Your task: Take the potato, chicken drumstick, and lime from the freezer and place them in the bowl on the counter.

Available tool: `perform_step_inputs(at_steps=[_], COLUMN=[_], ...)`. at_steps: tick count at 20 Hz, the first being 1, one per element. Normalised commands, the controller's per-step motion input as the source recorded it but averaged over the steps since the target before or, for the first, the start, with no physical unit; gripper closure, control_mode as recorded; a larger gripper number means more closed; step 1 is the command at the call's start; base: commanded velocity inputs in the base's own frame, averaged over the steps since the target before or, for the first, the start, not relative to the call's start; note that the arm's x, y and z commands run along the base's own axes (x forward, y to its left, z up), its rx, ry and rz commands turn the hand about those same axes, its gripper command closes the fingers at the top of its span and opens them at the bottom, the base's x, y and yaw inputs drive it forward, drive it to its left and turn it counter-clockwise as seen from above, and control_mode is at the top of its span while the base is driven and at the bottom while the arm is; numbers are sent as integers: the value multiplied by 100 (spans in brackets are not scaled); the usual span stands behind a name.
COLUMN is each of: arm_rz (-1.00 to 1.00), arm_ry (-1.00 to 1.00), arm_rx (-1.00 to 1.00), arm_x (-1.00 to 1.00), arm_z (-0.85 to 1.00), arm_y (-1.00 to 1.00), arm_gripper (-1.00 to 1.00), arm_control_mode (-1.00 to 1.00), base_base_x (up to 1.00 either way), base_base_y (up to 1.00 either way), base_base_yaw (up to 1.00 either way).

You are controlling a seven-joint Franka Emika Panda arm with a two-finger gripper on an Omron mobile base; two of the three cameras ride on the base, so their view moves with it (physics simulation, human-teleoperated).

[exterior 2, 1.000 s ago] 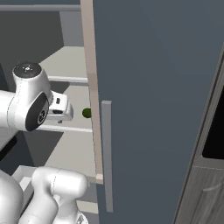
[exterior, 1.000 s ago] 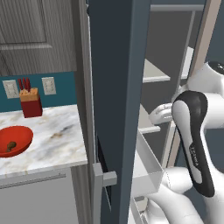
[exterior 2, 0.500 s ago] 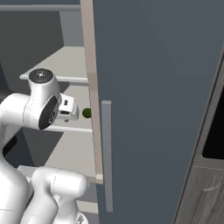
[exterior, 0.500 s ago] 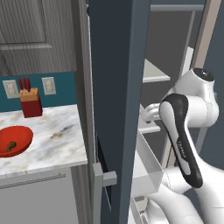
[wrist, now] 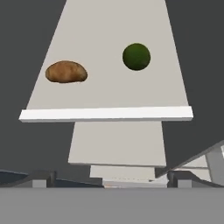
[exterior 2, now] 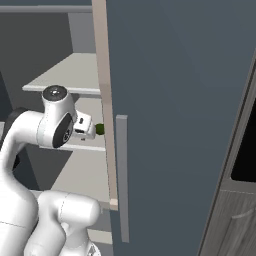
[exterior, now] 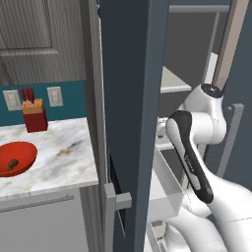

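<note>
Hand view: potato (wrist: 66,72) and lime (wrist: 136,56) both lie on one pale freezer shelf (wrist: 109,94); potato to the left, lime to the right and a little farther back; well apart from each other; white front lip of the shelf runs below them
Fingers: two dark tips at the bottom corners of the hand view, one at the left (wrist: 40,178), the other at the far right; spread wide, released, nothing between them; short of the shelf lip, touching neither item
Right base view: white arm reaches into the freezer (exterior 2: 180,100) at shelf height; lime (exterior 2: 100,129) shows as a small dark green spot just past the hand, beside the edge of the closed right door; potato hidden from this side
Left base view: arm elbow raised, forearm going in behind the open slate-grey door (exterior: 133,98); clear door bin (exterior: 165,187) low beside the arm
Bowl: red bowl (exterior: 22,150) on the marbled desk (exterior: 64,157), near its left end; small reddish-brown chicken drumstick (exterior: 12,162) lies inside it
Desk, other: red knife block (exterior: 34,115) upright at the back wall, behind the bowl; two wall outlets either side of it
</note>
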Motion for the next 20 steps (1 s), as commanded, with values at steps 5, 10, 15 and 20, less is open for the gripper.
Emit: perform_step_inputs(at_steps=[5, 10, 15, 20], arm_rz=[-9, -1, 6, 0], arm_ry=[0, 0, -1, -3], arm_rx=[0, 0, 0, -2], arm_x=[45, 52, 36, 17], arm_z=[-29, -21, -18, -10], arm_y=[0, 0, 1, 0], arm_gripper=[-100, -100, -100, -100], arm_control_mode=[-100, -100, -100, -100], base_base_x=[0, 0, 0, 0], base_base_y=[0, 0, 0, 0], base_base_yaw=[0, 0, 0, 0])
